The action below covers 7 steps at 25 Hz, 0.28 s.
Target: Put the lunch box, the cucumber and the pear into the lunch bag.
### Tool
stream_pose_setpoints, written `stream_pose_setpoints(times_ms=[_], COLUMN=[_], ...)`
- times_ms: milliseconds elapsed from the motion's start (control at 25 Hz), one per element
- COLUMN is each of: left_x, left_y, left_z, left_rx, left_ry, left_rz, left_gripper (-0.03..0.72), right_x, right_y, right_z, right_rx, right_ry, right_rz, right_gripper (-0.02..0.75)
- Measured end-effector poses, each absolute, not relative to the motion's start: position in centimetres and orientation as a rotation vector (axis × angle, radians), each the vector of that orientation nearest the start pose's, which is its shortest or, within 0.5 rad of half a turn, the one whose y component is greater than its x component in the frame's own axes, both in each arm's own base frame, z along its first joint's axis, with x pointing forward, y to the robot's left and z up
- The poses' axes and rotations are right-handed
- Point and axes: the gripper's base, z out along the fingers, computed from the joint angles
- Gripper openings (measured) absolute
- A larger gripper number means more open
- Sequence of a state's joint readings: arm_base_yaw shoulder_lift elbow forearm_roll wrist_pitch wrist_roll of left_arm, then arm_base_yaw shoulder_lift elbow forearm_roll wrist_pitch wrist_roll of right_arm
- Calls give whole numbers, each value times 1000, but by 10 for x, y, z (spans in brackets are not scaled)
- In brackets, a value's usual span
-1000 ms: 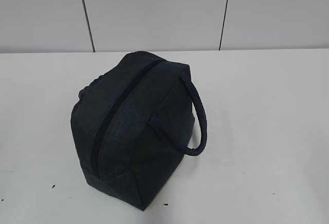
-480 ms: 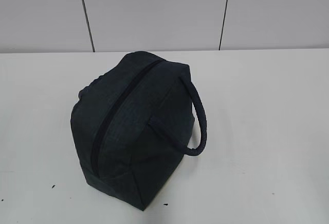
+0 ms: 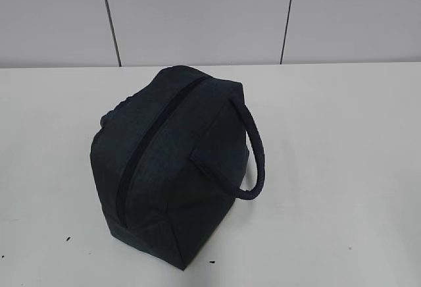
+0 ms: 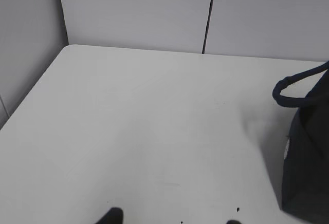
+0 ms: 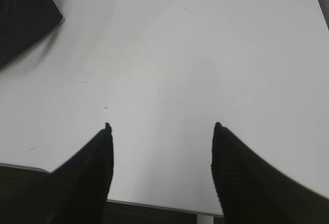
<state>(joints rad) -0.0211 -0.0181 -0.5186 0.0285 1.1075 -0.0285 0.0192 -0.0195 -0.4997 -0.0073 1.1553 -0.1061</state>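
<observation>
The dark navy lunch bag [image 3: 177,175] stands in the middle of the white table, its zipper [image 3: 150,150] closed along the top and one looped handle [image 3: 256,155] hanging to the right. The lunch box, the cucumber and the pear are out of view. Neither gripper shows in the exterior view. My left gripper [image 4: 173,220] is open and empty over bare table, with the bag [image 4: 308,172] to its right. My right gripper [image 5: 162,126] is open and empty over the table's front edge, with a corner of the bag [image 5: 23,13] far to its upper left.
A grey panelled wall [image 3: 197,17] runs along the back of the table. The table's near edge [image 5: 154,203] shows under the right gripper. The table's far left corner [image 4: 69,47] meets the wall in the left wrist view.
</observation>
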Motion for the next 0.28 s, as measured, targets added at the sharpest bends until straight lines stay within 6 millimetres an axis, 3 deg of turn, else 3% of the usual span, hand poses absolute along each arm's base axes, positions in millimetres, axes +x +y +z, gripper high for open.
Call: stream_pose_setpoints(times_ms=[280], left_x=[-12], left_y=[3], left_z=[278], left_rx=[-10], left_ry=[2054], left_rz=[3], left_gripper=[333], right_x=[-12], right_y=[-1], right_z=[270], right_rx=[-132], right_ry=[2116], right_rz=[-60], right_gripper=[471])
